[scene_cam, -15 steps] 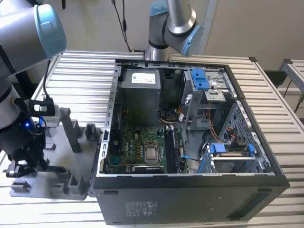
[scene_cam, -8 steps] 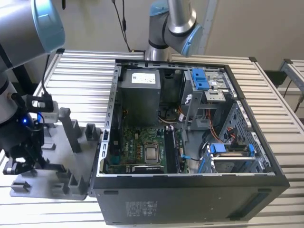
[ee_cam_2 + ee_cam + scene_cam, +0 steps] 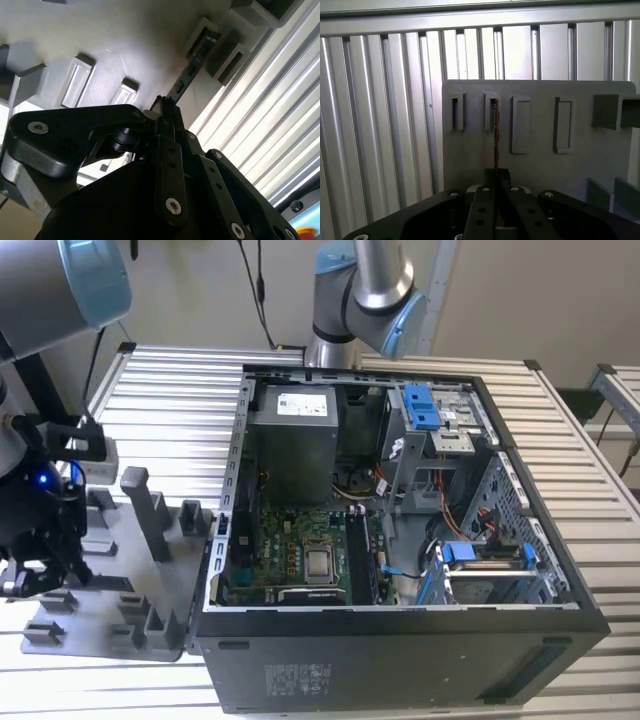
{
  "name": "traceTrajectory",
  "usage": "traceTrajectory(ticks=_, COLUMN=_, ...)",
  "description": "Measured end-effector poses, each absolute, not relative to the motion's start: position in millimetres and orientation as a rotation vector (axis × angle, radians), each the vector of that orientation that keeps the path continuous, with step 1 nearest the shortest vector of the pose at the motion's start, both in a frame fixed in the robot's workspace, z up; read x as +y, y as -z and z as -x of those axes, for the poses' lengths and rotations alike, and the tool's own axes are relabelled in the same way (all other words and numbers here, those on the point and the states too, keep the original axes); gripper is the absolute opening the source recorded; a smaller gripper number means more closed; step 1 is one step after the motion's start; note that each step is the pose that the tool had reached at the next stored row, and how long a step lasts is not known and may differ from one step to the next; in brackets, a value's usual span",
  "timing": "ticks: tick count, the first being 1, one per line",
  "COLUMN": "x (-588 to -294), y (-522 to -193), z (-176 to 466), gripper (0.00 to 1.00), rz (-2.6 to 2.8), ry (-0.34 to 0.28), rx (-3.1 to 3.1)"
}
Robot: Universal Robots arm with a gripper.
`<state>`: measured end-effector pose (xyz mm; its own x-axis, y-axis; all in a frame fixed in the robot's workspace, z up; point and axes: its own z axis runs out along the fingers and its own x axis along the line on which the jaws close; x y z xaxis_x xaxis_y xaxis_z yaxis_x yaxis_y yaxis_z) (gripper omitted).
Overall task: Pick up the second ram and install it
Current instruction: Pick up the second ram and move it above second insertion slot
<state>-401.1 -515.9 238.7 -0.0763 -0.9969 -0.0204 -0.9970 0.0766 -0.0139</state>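
The second ram (image 3: 192, 70), a thin dark stick with small black chips, stood with one end in a slot of the grey fixture (image 3: 100, 612), lower left in the exterior view, the other seemingly pinched by the gripper (image 3: 496, 175).

An open computer case (image 3: 400, 660) lies on a slatted metal desk (image 3: 170, 390). Inside it are a grey power supply (image 3: 292, 440), a green motherboard (image 3: 290, 555) and blue drive brackets (image 3: 422, 405). A grey plastic fixture (image 3: 150, 520) with upright posts sits just beside the case, on the exterior view's left.
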Motion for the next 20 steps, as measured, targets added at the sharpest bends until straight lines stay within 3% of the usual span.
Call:
traceTrajectory(ticks=5, x=-515.9, y=-260.1, z=401.2, gripper=0.14, rz=2.120, ry=-0.006, rx=2.286)
traceTrajectory(ticks=20, x=-515.9, y=-269.6, z=401.2, gripper=0.14, rz=2.120, ry=-0.006, rx=2.285)
